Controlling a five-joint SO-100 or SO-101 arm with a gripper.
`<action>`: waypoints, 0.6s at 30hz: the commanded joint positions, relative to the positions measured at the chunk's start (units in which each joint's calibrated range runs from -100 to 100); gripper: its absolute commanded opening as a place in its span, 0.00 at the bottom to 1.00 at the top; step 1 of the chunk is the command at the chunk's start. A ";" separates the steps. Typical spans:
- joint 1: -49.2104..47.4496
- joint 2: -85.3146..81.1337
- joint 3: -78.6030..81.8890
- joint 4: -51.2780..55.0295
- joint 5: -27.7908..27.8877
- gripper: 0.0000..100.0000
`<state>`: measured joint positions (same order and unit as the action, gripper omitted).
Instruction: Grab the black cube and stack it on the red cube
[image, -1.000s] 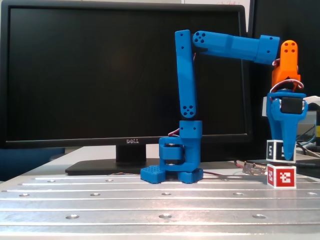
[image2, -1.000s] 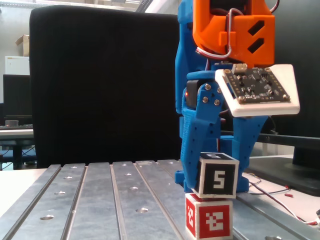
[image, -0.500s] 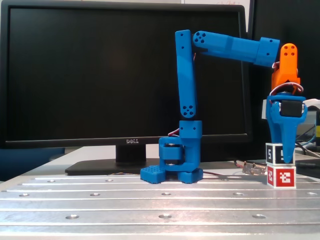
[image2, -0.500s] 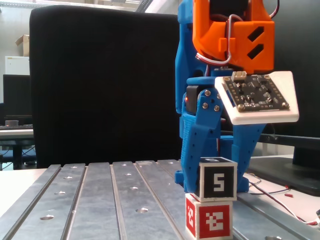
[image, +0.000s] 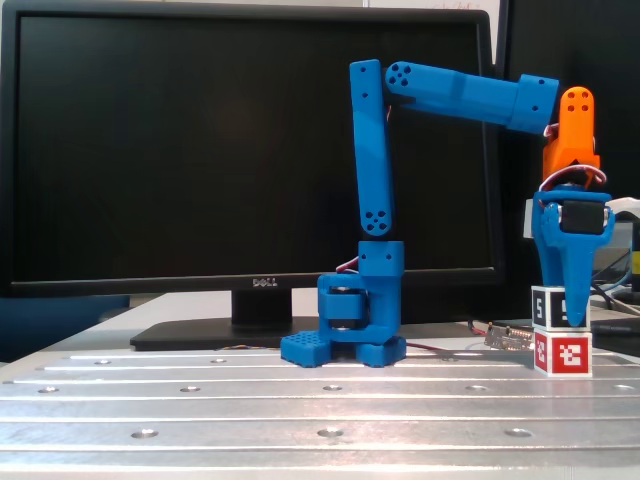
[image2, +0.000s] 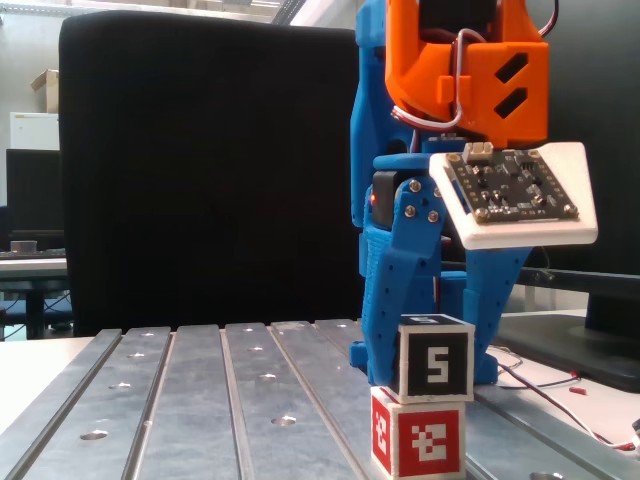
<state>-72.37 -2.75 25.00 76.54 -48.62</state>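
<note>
Black cube (image2: 434, 358), lowered within the last second, now rests squarely on red cube (image2: 418, 440); gripper (image: 566, 318) remains clamped on it, release outstanding.

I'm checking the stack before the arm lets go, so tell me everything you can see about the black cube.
The black cube is small, with black faces, white edges and a white "5" on the faces that show. It sits upright and level on the red cube, roughly aligned with it, at the right end of the grooved metal table. In a fixed view the blue gripper reaches down over it, fingers against its sides; whether it grips cannot be told.
</note>
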 joint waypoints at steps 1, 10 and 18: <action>0.28 -0.43 -0.08 0.46 -0.25 0.18; 0.43 -0.43 0.46 0.38 -0.25 0.19; 0.43 -0.51 0.55 0.29 -0.25 0.22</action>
<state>-72.37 -2.83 25.54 76.28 -48.62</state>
